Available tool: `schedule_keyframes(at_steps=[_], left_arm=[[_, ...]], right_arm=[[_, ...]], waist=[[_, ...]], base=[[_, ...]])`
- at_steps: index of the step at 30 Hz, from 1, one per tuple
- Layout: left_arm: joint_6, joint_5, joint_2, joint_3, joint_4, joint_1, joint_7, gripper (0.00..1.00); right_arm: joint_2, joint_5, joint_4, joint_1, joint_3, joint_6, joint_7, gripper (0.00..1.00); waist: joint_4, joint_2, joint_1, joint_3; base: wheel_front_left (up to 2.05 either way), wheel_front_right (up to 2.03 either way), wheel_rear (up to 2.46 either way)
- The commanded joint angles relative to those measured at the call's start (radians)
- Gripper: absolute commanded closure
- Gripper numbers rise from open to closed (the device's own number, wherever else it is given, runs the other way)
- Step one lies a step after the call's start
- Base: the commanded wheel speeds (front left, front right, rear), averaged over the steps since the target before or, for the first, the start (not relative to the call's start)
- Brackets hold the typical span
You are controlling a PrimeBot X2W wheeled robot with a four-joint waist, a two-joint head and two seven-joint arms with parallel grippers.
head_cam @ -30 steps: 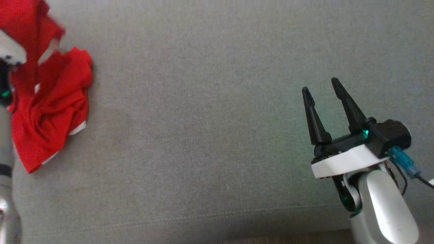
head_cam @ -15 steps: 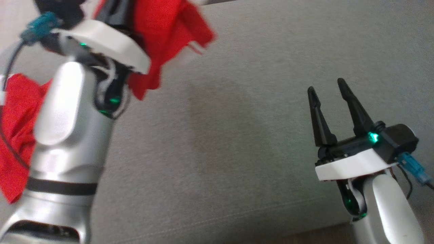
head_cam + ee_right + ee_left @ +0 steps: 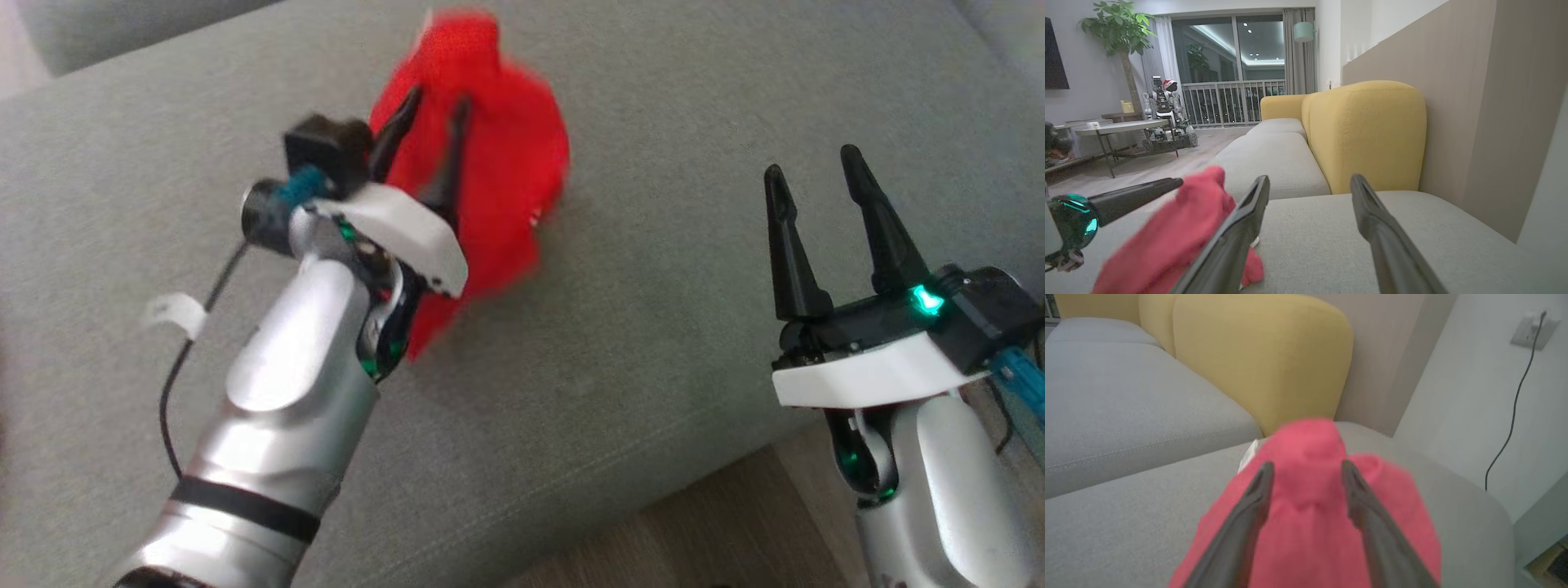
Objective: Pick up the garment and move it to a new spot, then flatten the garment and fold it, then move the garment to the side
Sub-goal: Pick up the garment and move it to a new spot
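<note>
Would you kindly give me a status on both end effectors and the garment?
Left end effector: fingers apart, red garment bunched between them, blurred. Right end effector open, empty. Grey sofa seat beneath; nothing seen in the way.

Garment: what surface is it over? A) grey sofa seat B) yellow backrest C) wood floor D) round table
A: the red garment is bunched over the grey sofa seat, just ahead of the left gripper, whose fingers are parted.
</note>
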Motion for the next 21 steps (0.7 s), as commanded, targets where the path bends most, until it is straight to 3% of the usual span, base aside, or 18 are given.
schedule_keyframes(at_steps=[1, 5, 10, 16, 21], left_arm=[[0.011, 0.029, 0.019, 0.012, -0.005, -0.041, -0.025, 0.00], [0.016, 0.029, 0.023, 0.022, 0.051, -0.011, -0.063, 0.00], [0.032, 0.037, 0.062, 0.062, 0.014, 0.072, -0.080, 0.00], [0.059, 0.076, 0.126, 0.129, -0.191, 0.287, -0.081, 0.00], [0.080, 0.101, 0.128, 0.190, -0.372, 0.504, -0.081, 0.00]], right_arm=[[0.000, 0.006, -0.036, -0.029, 0.020, 0.000, -0.006, 0.00], [0.000, 0.005, -0.014, -0.003, 0.005, 0.000, -0.006, 0.00], [0.000, -0.001, 0.021, 0.045, -0.005, 0.000, -0.006, 0.00], [0.000, -0.025, 0.049, 0.111, 0.001, 0.000, -0.006, 0.00], [0.000, -0.050, 0.063, 0.148, -0.005, 0.000, -0.006, 0.00]], waist=[[-0.017, 0.0000, 0.0000, 0.008], [0.015, 0.0000, 0.0000, -0.048], [0.095, 0.0000, 0.0000, -0.133], [0.206, 0.0000, 0.0000, -0.191], [0.269, 0.0000, 0.0000, -0.201]], base=[[0.00, 0.00, 0.00], [0.00, 0.00, 0.00], [0.00, 0.00, 0.00], [0.00, 0.00, 0.00], [0.00, 0.00, 0.00]])
